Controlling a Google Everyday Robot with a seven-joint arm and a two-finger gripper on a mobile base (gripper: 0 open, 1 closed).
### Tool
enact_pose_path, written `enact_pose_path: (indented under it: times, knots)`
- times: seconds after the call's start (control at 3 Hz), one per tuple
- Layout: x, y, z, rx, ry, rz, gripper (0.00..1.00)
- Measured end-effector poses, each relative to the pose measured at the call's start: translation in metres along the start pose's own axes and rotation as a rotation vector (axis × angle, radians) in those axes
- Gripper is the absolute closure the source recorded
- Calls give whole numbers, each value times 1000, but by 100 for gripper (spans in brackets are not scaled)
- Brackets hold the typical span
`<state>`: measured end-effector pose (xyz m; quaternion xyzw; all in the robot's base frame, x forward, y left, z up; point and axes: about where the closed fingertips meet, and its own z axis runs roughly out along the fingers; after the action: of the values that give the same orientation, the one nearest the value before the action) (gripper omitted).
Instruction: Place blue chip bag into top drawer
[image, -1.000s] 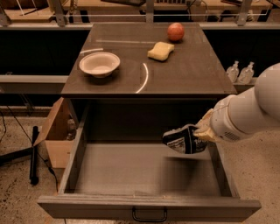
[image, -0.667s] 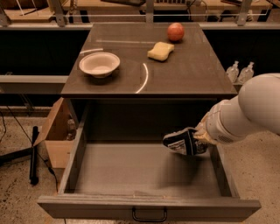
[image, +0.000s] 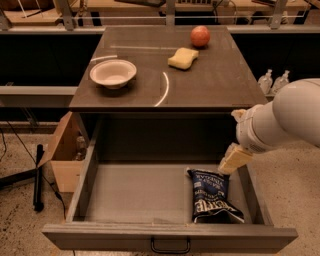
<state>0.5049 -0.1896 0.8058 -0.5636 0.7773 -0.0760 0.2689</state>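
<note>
Camera view: gripper (image: 234, 160) tilted down over blue chip bag (image: 211, 196)

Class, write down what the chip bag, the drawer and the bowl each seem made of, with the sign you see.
Chip bag: thin glossy foil or plastic film; it crinkles and shines. Drawer: matte grey-brown wood, probably; flat dull boards. Bowl: smooth pale ceramic or plastic, unclear which. The hand hangs by the bag's upper right corner.

Bulbous white arm (image: 287, 117) carries cream claw (image: 232, 161) above drawer (image: 100, 237).
</note>
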Motion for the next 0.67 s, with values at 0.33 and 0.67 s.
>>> enact_pose_path:
  times: [0.33, 0.67]
  knots:
    - [11, -48, -44, 180, -34, 99, 16]
    - [22, -100, -101, 407, -39, 173, 40]
